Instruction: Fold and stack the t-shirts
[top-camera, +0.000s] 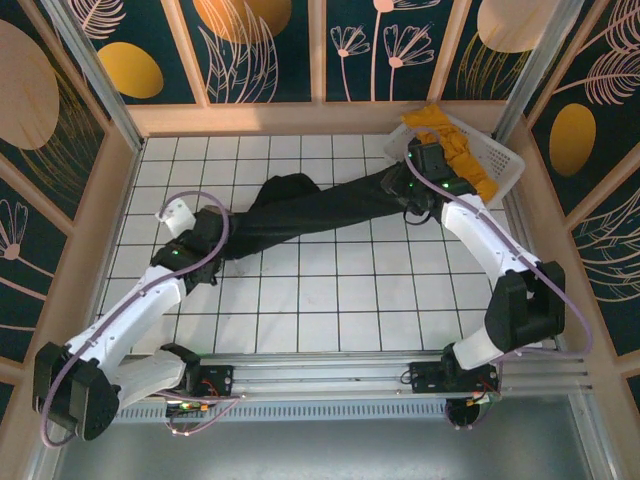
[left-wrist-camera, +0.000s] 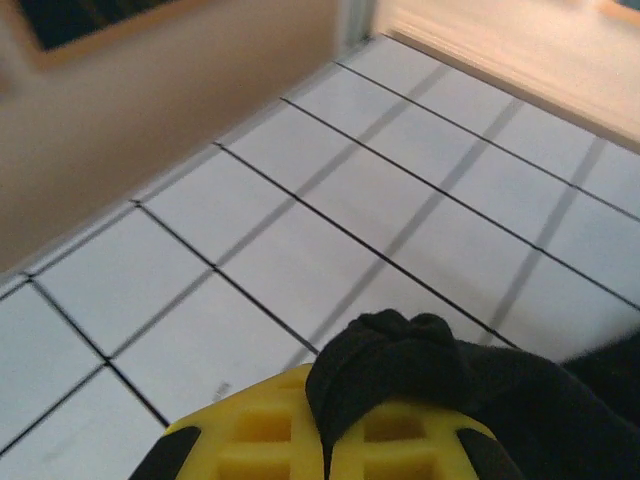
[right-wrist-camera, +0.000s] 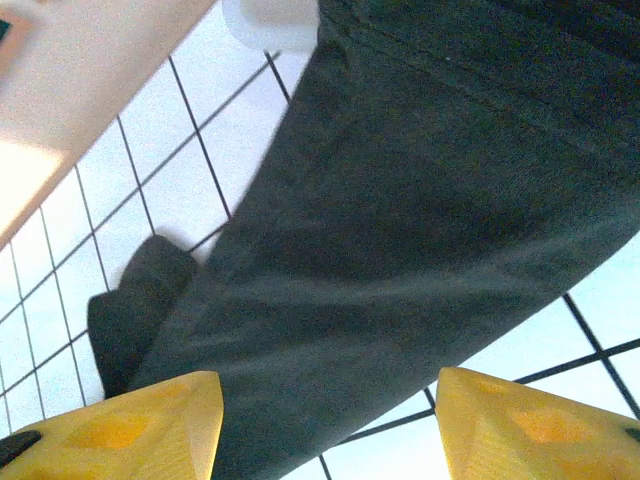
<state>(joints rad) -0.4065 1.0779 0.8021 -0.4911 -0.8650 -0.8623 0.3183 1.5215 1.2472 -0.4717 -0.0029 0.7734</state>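
A large black t-shirt (top-camera: 310, 208) is stretched in a band above the tiled floor, from centre left to the back right. My left gripper (top-camera: 226, 238) is shut on its left end. In the left wrist view a bunched fold of black cloth (left-wrist-camera: 420, 365) sticks out between the closed yellow fingers (left-wrist-camera: 260, 440). My right gripper (top-camera: 411, 203) hovers over the shirt's right end. It is open, its yellow fingers (right-wrist-camera: 130, 430) wide apart over the dark cloth (right-wrist-camera: 420, 200) and not touching it. A mustard yellow t-shirt (top-camera: 455, 140) hangs in the basket.
The white slotted basket (top-camera: 503, 158) sits in the back right corner, close behind my right wrist. Wooden walls (top-camera: 95, 215) enclose the white tiled floor (top-camera: 320, 300) on three sides. A metal rail (top-camera: 330, 375) carrying both arm bases runs along the near edge.
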